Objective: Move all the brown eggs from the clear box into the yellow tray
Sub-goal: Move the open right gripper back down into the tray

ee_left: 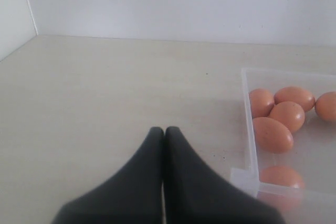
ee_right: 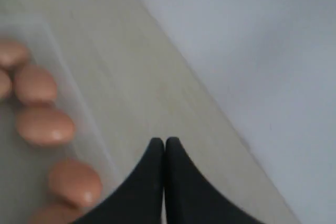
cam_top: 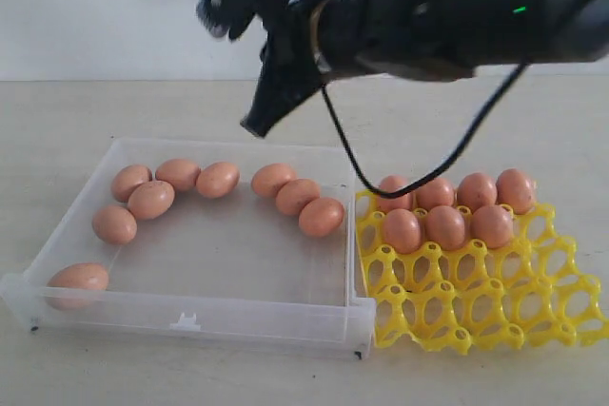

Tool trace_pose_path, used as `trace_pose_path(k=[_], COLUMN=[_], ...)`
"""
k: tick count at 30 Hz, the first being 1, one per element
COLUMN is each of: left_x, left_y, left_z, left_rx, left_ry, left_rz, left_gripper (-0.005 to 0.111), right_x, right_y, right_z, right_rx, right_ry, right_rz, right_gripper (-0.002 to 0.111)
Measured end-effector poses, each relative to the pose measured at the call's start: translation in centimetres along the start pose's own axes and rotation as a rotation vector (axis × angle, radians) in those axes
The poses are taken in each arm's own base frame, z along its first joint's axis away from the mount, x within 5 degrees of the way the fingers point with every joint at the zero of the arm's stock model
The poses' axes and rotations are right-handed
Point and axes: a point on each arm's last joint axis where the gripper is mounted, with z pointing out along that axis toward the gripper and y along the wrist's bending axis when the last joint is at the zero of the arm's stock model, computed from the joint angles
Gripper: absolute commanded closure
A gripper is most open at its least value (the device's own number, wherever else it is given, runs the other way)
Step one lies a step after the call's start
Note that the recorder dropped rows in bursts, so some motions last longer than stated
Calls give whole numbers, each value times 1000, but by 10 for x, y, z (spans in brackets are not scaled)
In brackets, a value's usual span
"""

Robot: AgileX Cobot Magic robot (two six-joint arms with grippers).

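Tools first: your right tool is fully closed, its two dark fingers pressed flat against each other with nothing between them. In the exterior view you see it hanging in the air with its tip angled down toward the far wall of the clear box, above the worktop and touching nothing. A black cable loops down from that arm over the far corner of the yellow tray.

Your left tool is closed just as tightly and is also empty. It sits over bare worktop, near a corner of the clear box.

Nine brown eggs lie in the clear box. Three form a slanting line right of the middle, close under your right tool. Five are bunched in the far left corner. One lies alone in the near left corner.

The yellow tray stands just beside the box's right wall, apparently touching it. Seven eggs sit in its cups: four along the far row and three in the row in front of it. The nearer rows of cups show only yellow lattice.
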Motion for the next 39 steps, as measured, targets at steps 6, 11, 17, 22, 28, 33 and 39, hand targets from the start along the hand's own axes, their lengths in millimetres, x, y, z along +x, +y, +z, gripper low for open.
trace_pose_path(k=[6,11,17,22,28,33,39], left_x=[0,0,0,0,0,0,0], left_y=[0,0,0,0,0,0,0], left_z=[0,0,0,0,0,0,0], left_rx=[0,0,0,0,0,0,0], left_ry=[0,0,0,0,0,0,0], left_rz=[0,0,0,0,0,0,0], left_gripper=[111,111,111,111,111,111,111], right_x=[31,24,32,50,57,64,72], right_y=[29,44,60,75,74,77,77], right_z=[37,34,44,70,82,89,99], right_rx=[-55,-297,-442,-438,-321,-316,-306], right_ry=[580,531,496,505,529,538,520], right_rz=[-184,-363,-520,-517,-465,-488,-454], right_gripper=[108,80,49,49,49,49,70])
